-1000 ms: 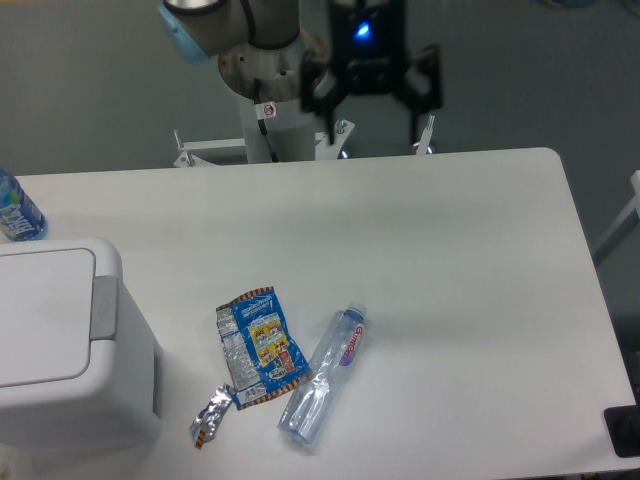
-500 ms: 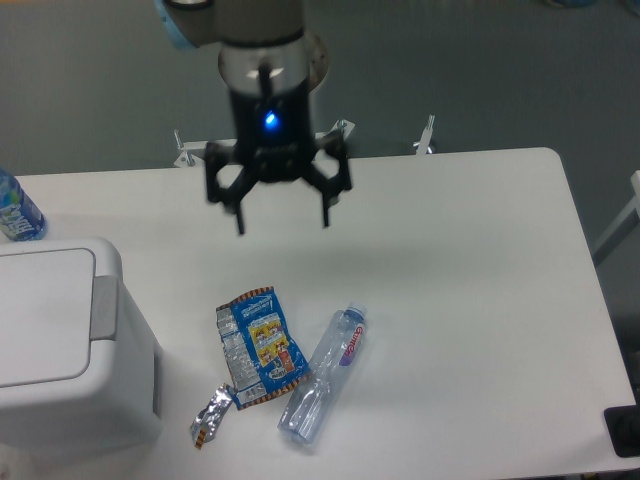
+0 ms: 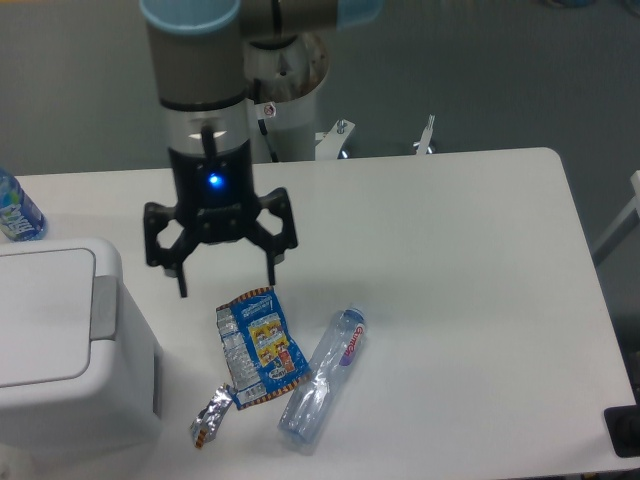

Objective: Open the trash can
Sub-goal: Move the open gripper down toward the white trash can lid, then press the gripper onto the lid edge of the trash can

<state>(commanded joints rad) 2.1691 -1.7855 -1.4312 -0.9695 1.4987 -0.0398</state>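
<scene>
The trash can (image 3: 60, 345) is a large boxy white bin at the table's front left, with a flat white lid lying shut and a grey rectangular tab (image 3: 103, 308) on its right rim. My gripper (image 3: 226, 283) hangs open and empty above the table, just right of the bin, its fingers spread wide. Its left fingertip is a short way up and right of the grey tab, not touching it.
A blue snack wrapper (image 3: 258, 346), a small crumpled foil wrapper (image 3: 211, 417) and a clear plastic bottle (image 3: 323, 375) lie on the white table (image 3: 450, 260) below the gripper. Another bottle (image 3: 15, 210) stands at the far left edge.
The gripper has moved left and down toward the front of the table, from the back edge to just right of the trash can. It stays open. Nothing on the table has moved.
</scene>
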